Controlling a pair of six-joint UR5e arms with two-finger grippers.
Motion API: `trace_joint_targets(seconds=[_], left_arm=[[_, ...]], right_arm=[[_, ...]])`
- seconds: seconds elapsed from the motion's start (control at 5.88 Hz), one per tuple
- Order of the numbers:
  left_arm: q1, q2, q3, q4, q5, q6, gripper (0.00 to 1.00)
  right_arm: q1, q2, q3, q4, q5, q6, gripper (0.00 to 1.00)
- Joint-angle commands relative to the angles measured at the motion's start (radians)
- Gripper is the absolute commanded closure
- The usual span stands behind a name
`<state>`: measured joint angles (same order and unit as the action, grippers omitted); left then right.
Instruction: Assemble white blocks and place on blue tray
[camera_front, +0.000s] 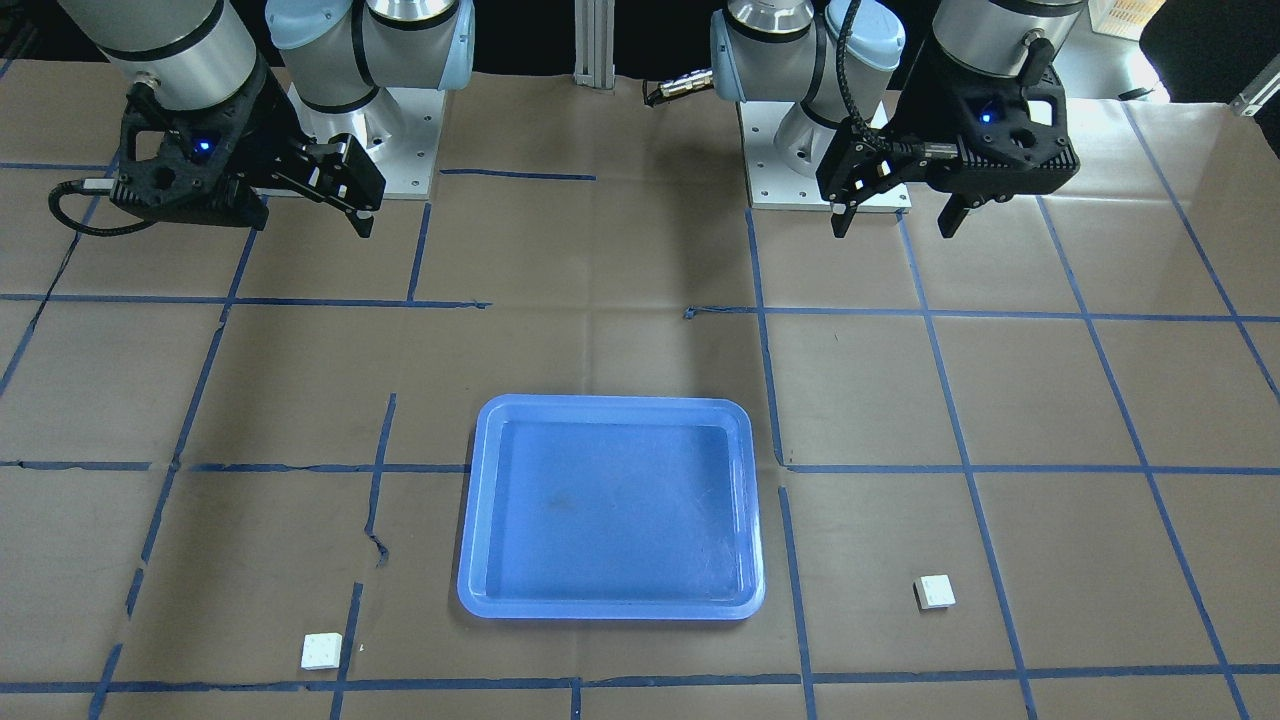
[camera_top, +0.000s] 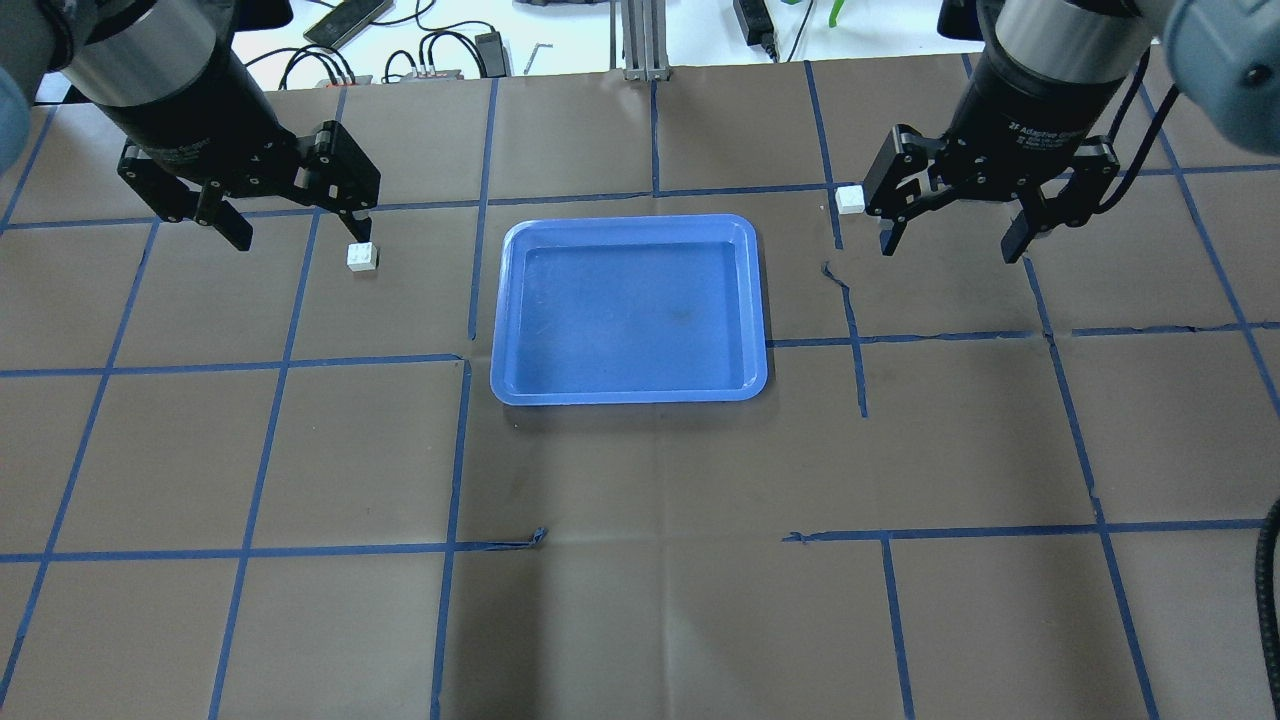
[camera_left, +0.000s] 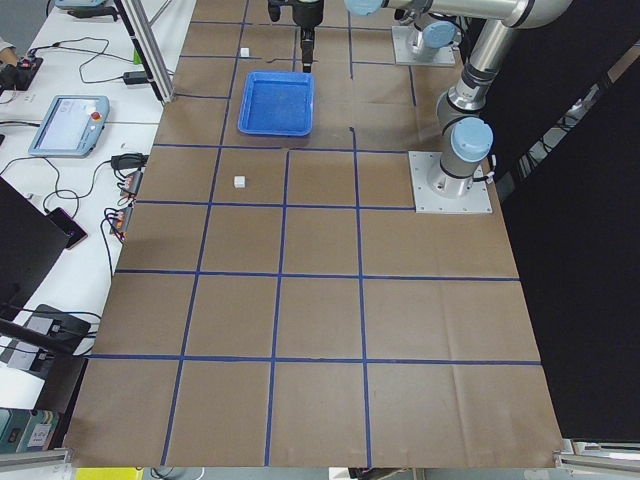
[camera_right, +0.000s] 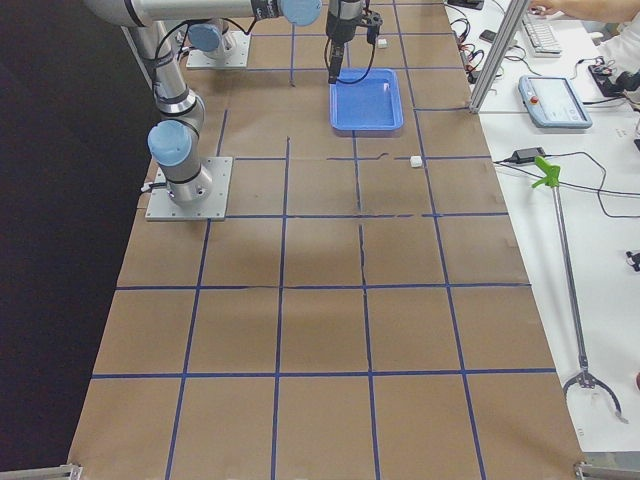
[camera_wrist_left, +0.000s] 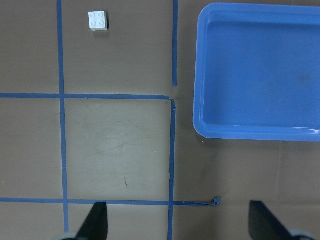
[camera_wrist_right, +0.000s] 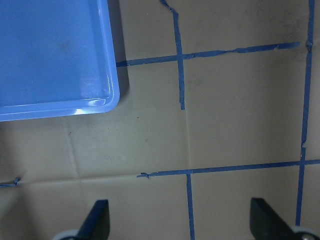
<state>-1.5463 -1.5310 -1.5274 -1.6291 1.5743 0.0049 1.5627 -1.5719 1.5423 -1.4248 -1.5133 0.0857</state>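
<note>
The blue tray (camera_top: 630, 300) lies empty at the table's middle and also shows in the front view (camera_front: 610, 500). One white block (camera_top: 362, 257) lies on the table left of the tray; it shows in the left wrist view (camera_wrist_left: 97, 20) and the front view (camera_front: 934, 592). The other white block (camera_top: 851, 200) lies right of the tray, also in the front view (camera_front: 321, 651). My left gripper (camera_top: 300, 238) is open and empty, held high above the table. My right gripper (camera_top: 950, 248) is open and empty, held high above the table. The right wrist view shows the tray's corner (camera_wrist_right: 55, 55) and no block.
The table is covered in brown paper with a grid of blue tape lines (camera_top: 655, 540). The two arm bases (camera_front: 825, 150) stand at the robot's edge. Cables and devices (camera_top: 430, 60) lie beyond the far edge.
</note>
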Motion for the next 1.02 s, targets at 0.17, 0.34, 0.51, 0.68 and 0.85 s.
trace_joint_targets(seconds=[0.17, 0.34, 0.51, 0.68, 0.85], left_arm=[[-0.001, 0.0, -0.004, -0.003, -0.002, 0.003, 0.01], [-0.001, 0.0, -0.004, -0.002, -0.003, 0.009, 0.01], [-0.004, -0.001, -0.02, 0.0, -0.005, 0.009, 0.01], [0.003, 0.0, -0.027, 0.0, -0.004, 0.013, 0.01], [0.053, -0.02, -0.036, -0.002, 0.007, 0.15, 0.01]], right_arm=[[0.0, -0.003, 0.004, -0.045, -0.005, 0.005, 0.0], [0.0, -0.002, -0.001, -0.045, -0.004, 0.003, 0.0], [0.002, -0.002, -0.004, -0.043, -0.004, 0.003, 0.0], [-0.001, 0.0, -0.005, -0.049, 0.002, -0.018, 0.0], [-0.007, 0.004, -0.002, -0.087, 0.01, -0.263, 0.0]])
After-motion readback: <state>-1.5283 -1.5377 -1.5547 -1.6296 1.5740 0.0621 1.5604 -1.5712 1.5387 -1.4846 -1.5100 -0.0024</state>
